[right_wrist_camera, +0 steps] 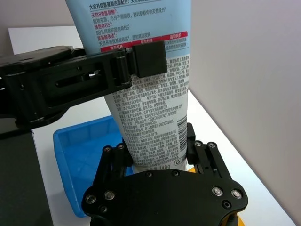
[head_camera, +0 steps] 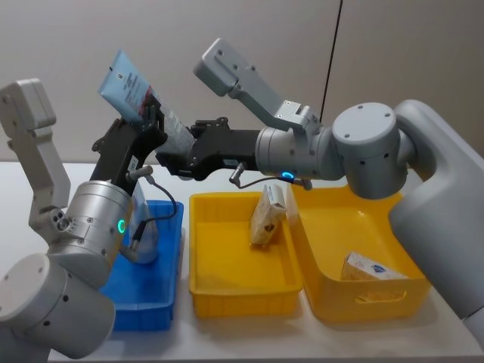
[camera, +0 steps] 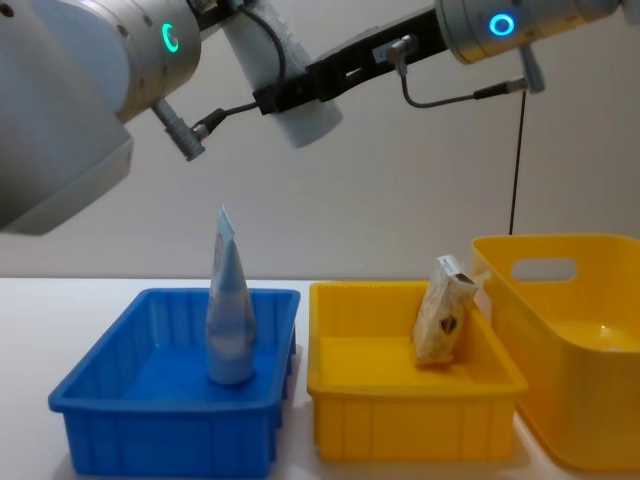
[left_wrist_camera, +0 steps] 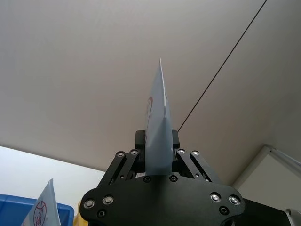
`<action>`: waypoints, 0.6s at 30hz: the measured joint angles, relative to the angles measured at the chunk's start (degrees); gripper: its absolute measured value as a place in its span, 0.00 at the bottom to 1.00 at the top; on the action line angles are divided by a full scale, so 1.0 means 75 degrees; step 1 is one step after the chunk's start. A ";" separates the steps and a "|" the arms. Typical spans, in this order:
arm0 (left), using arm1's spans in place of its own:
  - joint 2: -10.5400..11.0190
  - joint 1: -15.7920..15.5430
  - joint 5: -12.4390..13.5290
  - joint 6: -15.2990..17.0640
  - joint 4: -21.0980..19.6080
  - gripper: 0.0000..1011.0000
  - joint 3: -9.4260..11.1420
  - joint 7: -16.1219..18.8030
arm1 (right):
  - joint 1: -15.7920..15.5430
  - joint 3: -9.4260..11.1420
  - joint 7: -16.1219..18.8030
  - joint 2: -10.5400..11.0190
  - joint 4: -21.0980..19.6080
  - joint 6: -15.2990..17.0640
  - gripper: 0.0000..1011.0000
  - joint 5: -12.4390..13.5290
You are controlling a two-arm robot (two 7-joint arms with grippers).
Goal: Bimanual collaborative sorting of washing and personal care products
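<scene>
High above the blue bin (head_camera: 175,227), a pale blue-white squeeze tube (head_camera: 127,85) hangs tilted, crimped end up. My left gripper (head_camera: 151,121) is shut on its upper part, and the tube shows edge-on (left_wrist_camera: 157,108) between that gripper's fingers (left_wrist_camera: 175,141). My right gripper (head_camera: 171,156) is closing on the lower part near the cap (camera: 300,122), around the printed tube body (right_wrist_camera: 150,108). A second tube (camera: 228,320) stands upright in the blue bin. A cream carton (head_camera: 268,215) leans in the middle yellow bin (head_camera: 242,291). A white-grey carton (head_camera: 370,268) lies in the large yellow bin (head_camera: 363,306).
The three bins stand side by side on the white table (head_camera: 15,189), blue at the left, the large yellow one at the right. A wall rises close behind, with a thin dark cable (head_camera: 330,60) running down it.
</scene>
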 joint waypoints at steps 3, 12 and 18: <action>-0.0001 -0.0002 0.0009 -0.0002 0.0004 0.25 0.0005 -0.0004 | 0.0005 -0.0005 0.0012 -0.0004 0.0000 -0.0004 0.54 0.0006; -0.0001 -0.0006 0.0027 -0.0006 0.0013 0.25 0.0007 -0.0011 | 0.0015 -0.0010 0.0019 -0.0012 -0.0001 -0.0011 0.47 0.0017; -0.0001 -0.0005 0.0033 -0.0011 0.0015 0.25 0.0010 -0.0011 | 0.0020 -0.0011 0.0019 -0.0013 -0.0001 -0.0011 0.44 0.0019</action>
